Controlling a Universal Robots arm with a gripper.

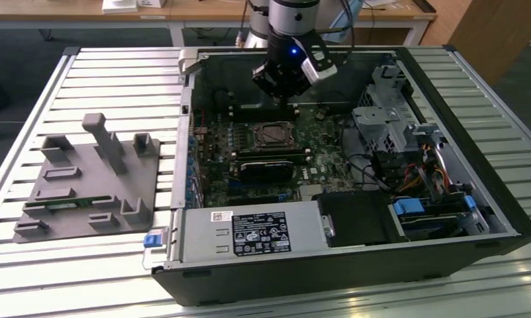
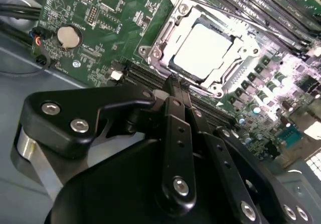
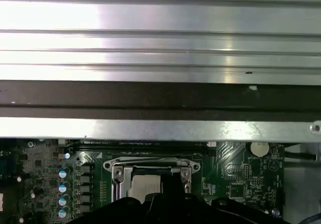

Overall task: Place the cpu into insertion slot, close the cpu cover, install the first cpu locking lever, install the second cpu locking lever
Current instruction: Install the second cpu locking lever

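Observation:
The cpu (image 2: 203, 50), pale and square, lies flat in the insertion slot (image 1: 273, 136) on the green board. The silvery cpu cover (image 2: 161, 37) lies down around it, its window framing the chip. In the first wrist view the cpu (image 3: 144, 187) and the cover's edge (image 3: 150, 164) sit just beyond the black fingers. My gripper (image 2: 178, 84) hovers close above the socket's edge with its two black fingers (image 2: 173, 133) pressed together and nothing between them. In the exterior view the gripper (image 1: 283, 93) hangs over the board just behind the socket.
A black card (image 1: 265, 165) stands in front of the socket. Memory slots (image 2: 261, 3) run beside it. A coin battery (image 2: 67, 35) sits on the board. The drive cage (image 1: 389, 126) is on the exterior view's right, the power supply (image 1: 247, 232) in front. A grey fixture (image 1: 89, 179) lies outside the case.

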